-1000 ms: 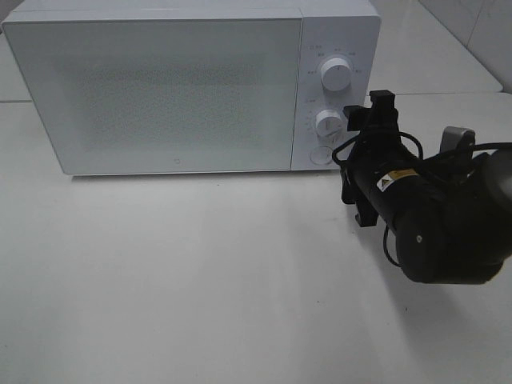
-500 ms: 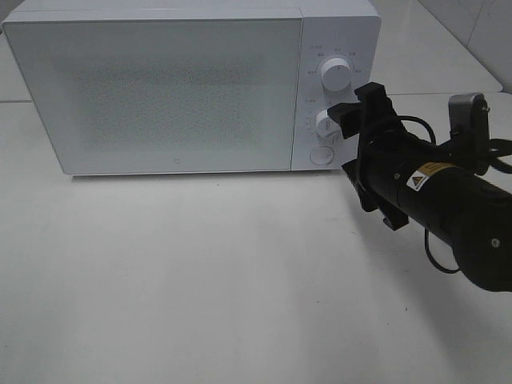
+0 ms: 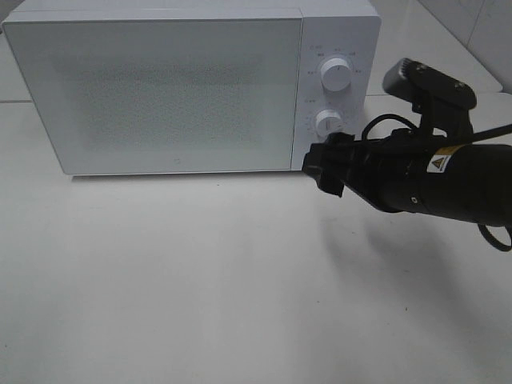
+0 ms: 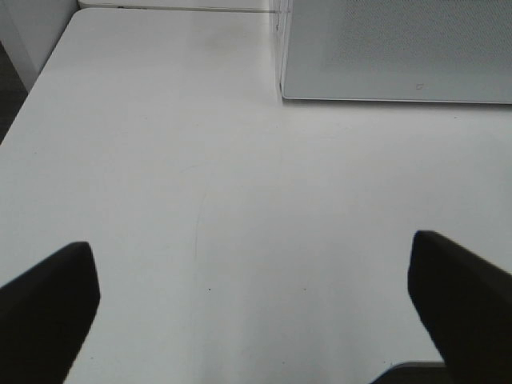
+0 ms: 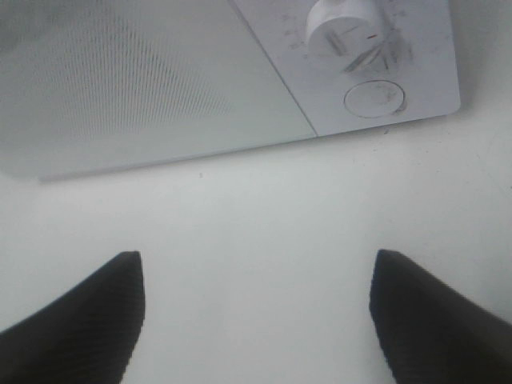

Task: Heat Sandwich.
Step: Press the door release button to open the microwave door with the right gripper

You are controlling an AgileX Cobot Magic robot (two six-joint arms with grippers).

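The sandwich is out of view in every frame. The white microwave (image 3: 160, 88) stands at the back of the table with its door shut. My right gripper (image 3: 322, 165) hovers just in front of the lower part of the control panel, apart from it. In the right wrist view the right gripper (image 5: 256, 268) is open and empty, facing the lower knob (image 5: 346, 24) and the round button (image 5: 374, 98). My left gripper (image 4: 252, 252) is open and empty over bare table, with the microwave's near corner (image 4: 282, 88) ahead of it. The left arm does not show in the exterior view.
The panel carries an upper knob (image 3: 335, 74) and a lower knob (image 3: 329, 122). The white table (image 3: 200, 280) stretches in front of the microwave. A tiled wall (image 3: 472, 32) runs along the back right.
My right arm has rolled at the wrist and swung. Its gripper has dropped from beside the lower knob, down and to the left, to the panel's bottom. The jaws stayed open.
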